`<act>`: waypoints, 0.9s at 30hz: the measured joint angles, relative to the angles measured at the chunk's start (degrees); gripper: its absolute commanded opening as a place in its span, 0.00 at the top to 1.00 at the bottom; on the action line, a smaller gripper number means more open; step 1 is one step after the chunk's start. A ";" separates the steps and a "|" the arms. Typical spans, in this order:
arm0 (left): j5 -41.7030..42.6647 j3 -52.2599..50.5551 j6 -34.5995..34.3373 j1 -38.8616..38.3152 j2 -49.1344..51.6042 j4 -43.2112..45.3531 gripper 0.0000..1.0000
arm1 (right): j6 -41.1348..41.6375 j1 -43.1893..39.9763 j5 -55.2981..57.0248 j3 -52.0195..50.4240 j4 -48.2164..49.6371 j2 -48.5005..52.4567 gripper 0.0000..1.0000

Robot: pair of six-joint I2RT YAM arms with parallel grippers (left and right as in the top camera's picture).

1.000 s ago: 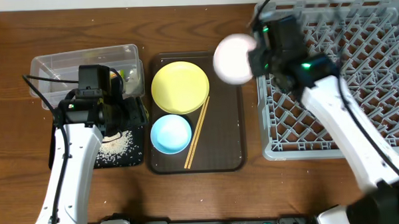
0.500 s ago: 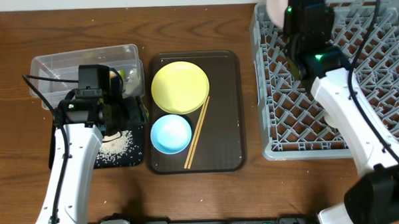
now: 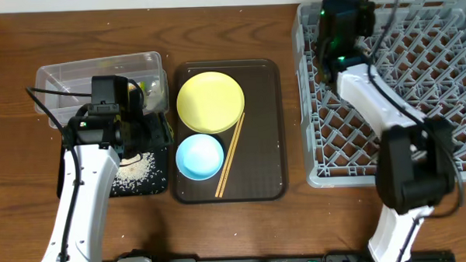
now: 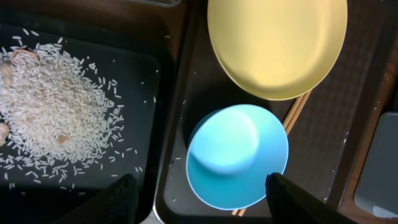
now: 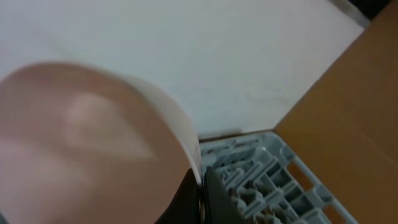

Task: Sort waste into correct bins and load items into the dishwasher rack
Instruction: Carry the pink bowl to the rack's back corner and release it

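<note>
Rim of white bowl (image 5: 93, 137) clamped in right claw (image 5: 200, 188); left claw (image 4: 199, 182) apart.

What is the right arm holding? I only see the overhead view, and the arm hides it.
Observer: A white bowl; the right gripper pinches its rim.
Operator: Is it at the rack?
Observer: Yes, a corner of the rack shows right beside the bowl's rim.
Operator: And the left arm?
Observer: The left gripper is open and empty, facing the blue bowl.
</note>
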 measured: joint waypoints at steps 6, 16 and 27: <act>0.02 0.00 0.00 0.00 0.00 0.02 0.32 | -3.13 0.00 1.11 0.00 1.66 6.14 0.99; 0.02 0.00 0.00 0.00 0.00 0.46 0.32 | -3.10 1.25 5.07 0.33 -5.77 7.15 0.99; 0.02 0.00 -0.02 0.00 0.00 0.46 0.31 | -2.05 5.09 9.07 1.05 -16.37 6.08 0.99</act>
